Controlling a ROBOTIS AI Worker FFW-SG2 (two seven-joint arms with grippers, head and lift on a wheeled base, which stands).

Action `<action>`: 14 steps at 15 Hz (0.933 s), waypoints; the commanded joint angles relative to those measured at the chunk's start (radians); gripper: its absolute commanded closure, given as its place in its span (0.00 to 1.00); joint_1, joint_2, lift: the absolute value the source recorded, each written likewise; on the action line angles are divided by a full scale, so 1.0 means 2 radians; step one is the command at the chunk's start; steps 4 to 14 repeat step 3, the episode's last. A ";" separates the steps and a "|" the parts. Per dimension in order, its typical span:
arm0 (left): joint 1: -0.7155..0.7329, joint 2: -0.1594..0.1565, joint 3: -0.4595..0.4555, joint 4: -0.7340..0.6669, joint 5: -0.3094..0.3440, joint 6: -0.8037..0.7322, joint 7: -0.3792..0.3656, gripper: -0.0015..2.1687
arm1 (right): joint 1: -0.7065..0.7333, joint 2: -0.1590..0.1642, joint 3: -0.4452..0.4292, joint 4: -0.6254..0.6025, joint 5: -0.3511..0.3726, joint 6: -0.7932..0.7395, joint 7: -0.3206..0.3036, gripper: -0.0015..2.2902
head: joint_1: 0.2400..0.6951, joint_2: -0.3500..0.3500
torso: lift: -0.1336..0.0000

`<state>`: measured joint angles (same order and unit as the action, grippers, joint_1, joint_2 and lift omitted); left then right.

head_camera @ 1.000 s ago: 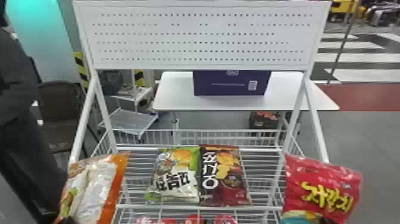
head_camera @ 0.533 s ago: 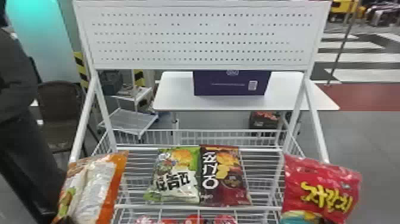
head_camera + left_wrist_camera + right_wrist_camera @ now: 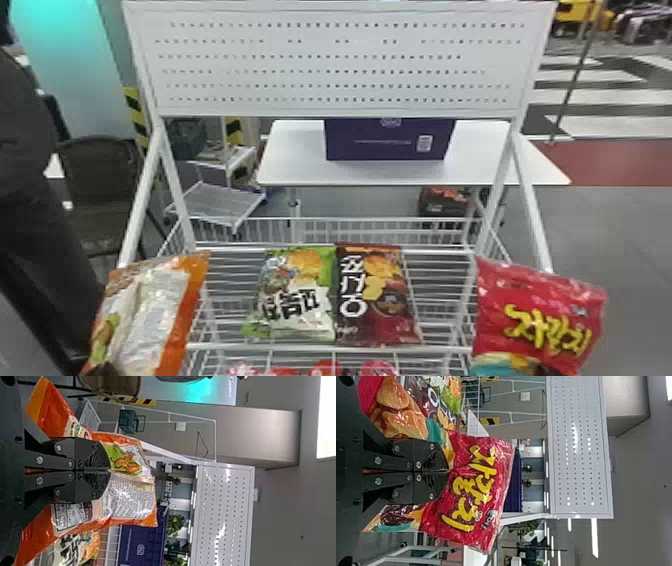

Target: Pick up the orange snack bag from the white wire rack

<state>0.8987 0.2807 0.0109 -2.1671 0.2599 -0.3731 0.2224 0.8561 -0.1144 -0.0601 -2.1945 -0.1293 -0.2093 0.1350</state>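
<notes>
The orange snack bag (image 3: 192,292) is held up at the left side of the white wire rack (image 3: 280,346), pinched between the two fingers of the left gripper (image 3: 101,370). At the rack's right side, the right gripper (image 3: 545,371) has its fingers closed on a red snack bag (image 3: 500,285). Low at the front of the rack are some red packets (image 3: 325,371). On the rack's shelf above them, a green snack bag (image 3: 300,295) and a dark red snack bag (image 3: 377,295) lie side by side, touching. A white board with holes (image 3: 330,107) spans the rack's top. Behind the rack stands a white table (image 3: 300,165) bearing a purple box (image 3: 370,142); a brown chair (image 3: 102,185) is beyond the rack's left side.
</notes>
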 commanded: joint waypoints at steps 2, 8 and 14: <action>-0.001 -0.001 0.001 0.001 0.002 0.001 0.000 0.99 | 0.000 0.000 -0.001 0.000 0.000 0.000 0.000 0.97 | 0.57 0.50 | 1.00; -0.001 -0.001 0.001 0.001 0.002 0.001 0.000 0.99 | 0.001 0.000 -0.001 0.000 0.000 0.000 0.000 0.97 | 0.57 0.50 | 1.00; -0.001 -0.001 0.001 0.001 0.002 0.001 0.000 0.99 | 0.001 0.000 -0.001 0.000 0.000 0.000 0.000 0.97 | 0.57 0.50 | 1.00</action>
